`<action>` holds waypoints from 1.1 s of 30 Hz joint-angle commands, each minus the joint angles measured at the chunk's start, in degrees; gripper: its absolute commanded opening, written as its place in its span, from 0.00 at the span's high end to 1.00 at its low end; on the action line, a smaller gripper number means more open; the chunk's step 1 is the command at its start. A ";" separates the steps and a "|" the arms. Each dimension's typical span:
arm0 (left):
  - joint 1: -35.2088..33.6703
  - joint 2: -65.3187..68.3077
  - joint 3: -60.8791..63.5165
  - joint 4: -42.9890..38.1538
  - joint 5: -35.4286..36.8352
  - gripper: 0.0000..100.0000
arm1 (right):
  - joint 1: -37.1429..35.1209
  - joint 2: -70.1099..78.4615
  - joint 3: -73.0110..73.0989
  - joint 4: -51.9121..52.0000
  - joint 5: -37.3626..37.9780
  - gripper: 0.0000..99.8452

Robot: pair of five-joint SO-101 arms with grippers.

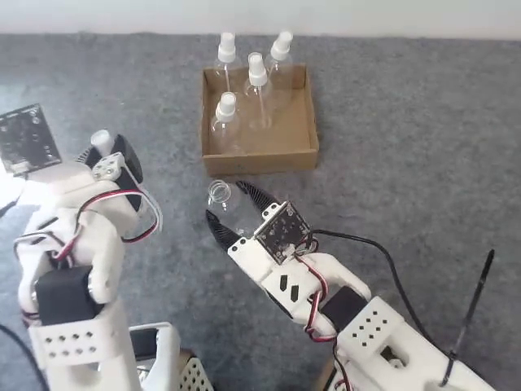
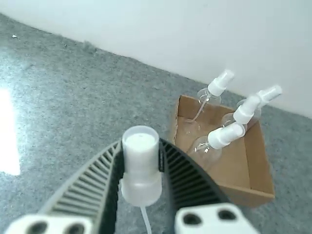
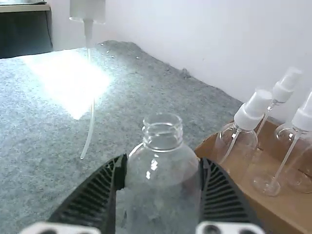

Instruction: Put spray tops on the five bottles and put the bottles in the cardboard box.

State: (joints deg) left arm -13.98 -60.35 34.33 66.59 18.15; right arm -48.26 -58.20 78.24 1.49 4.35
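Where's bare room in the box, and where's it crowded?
Free: near-right corner of the cardboard box, between its right wall and the front-left capped bottle; carpet right of the box. Crowded: its back half, three capped bottles bunched; outside its front, the right claw with the uncapped bottle.

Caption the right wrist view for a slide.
Right hand holds the uncapped bottle near the cardboard box of capped bottles.
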 commanded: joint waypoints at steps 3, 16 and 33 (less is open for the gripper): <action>-0.26 -0.97 -6.73 -1.49 4.13 0.98 | -0.22 -0.66 -0.53 -1.45 0.97 0.91; 4.31 -0.97 -14.81 -1.41 13.27 0.98 | -0.13 -0.57 -0.44 -1.10 0.97 0.91; 4.40 -17.23 -9.98 -3.43 15.38 0.99 | -3.38 -0.57 0.97 -1.27 0.97 0.91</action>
State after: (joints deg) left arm -9.58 -72.92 22.20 66.59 32.92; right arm -48.62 -58.20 78.68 1.41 4.62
